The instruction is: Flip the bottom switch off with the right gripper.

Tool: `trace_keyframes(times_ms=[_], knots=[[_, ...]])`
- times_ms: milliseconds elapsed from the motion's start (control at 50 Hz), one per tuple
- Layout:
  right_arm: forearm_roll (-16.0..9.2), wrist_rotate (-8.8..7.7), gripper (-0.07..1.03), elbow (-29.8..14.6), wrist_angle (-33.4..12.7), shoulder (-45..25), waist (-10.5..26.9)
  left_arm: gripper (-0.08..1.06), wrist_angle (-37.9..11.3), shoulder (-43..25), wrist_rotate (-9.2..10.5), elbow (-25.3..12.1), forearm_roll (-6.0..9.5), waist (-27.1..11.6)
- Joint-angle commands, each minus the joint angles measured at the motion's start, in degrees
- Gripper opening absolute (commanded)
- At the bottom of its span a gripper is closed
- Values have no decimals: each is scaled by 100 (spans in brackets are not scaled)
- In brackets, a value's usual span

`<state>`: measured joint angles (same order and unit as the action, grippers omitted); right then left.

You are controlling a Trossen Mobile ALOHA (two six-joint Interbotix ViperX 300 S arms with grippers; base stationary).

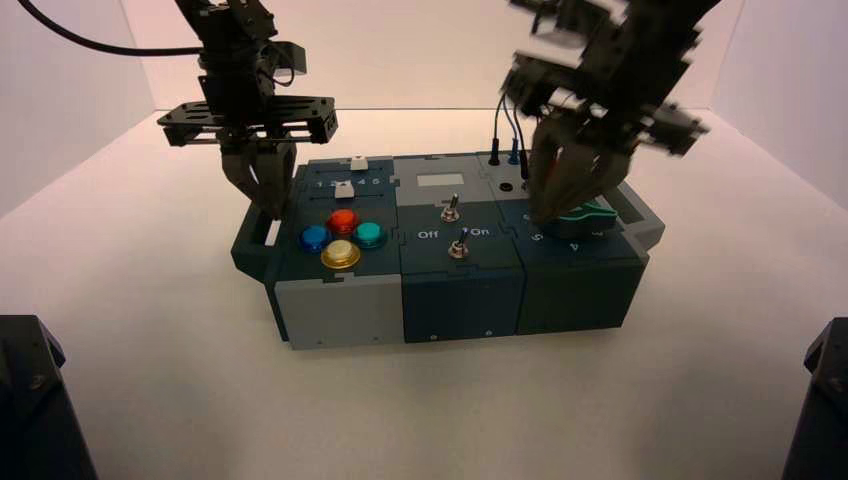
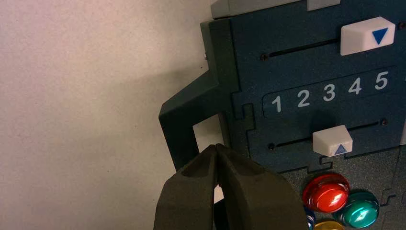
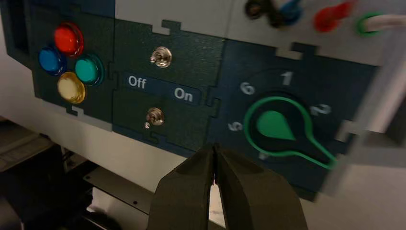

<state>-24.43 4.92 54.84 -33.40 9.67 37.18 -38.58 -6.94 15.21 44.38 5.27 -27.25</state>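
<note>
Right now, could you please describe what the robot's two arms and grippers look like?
Both arms are black metal. The left gripper has a wide perforated black crossbar above two dark grey tapered fingers, and a black cable runs to the arm. The right gripper has matching dark tapered fingers under a black frame.

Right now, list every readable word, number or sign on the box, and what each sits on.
"Off" and "On": between the two toggle switches.
"1 2 3 4 5": strip between the two white sliders.
Blue triangles: one on each slider cap.
"1", "2", "5", "6": around the green knob; the rest of that ring is hidden or blurred.
</note>
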Motion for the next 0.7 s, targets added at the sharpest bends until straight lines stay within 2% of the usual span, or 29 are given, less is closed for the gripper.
trace_keyframes(times_ms=[20, 200, 420, 700], knots=[[-114, 35, -2, -185, 132, -114, 114, -3, 114, -97, -79, 79, -26, -18], [-237, 44, -2, -272, 246, -360, 281, -3, 211, -97, -70, 176, -26, -18], [-290, 62, -2, -334, 272, -431, 299, -3, 308, -123, -70, 255, -26, -18], [-299, 185, -2, -369, 299, -466, 352, -3, 378, -185, -70, 281, -26, -26]])
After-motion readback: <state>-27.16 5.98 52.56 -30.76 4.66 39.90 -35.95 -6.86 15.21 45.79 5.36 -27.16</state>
